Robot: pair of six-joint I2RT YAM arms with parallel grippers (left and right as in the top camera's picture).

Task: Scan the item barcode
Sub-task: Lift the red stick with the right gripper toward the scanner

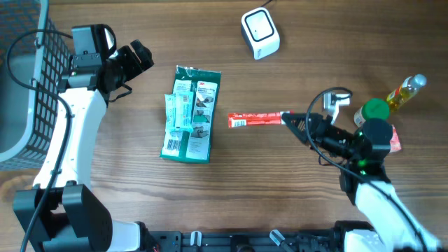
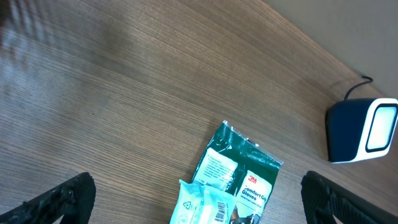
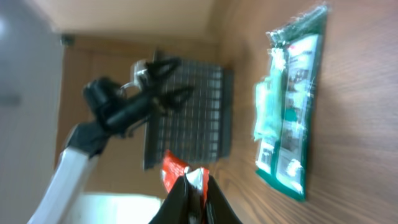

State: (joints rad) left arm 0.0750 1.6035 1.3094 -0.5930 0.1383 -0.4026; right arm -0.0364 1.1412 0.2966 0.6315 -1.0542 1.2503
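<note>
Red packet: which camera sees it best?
Overhead. It shows the whole red packet, its end pinched in the right claw. The right wrist view shows only a blurry red end in the claw; the left wrist view misses it.

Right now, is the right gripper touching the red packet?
Touching. The right wrist view shows the right gripper with its jaws shut on the end of the red packet; overhead agrees.

green glove packet (image 2: 239, 179) lies near white scanner (image 2: 364, 130) — fingers (image 2: 62, 200) spread wide.
</note>
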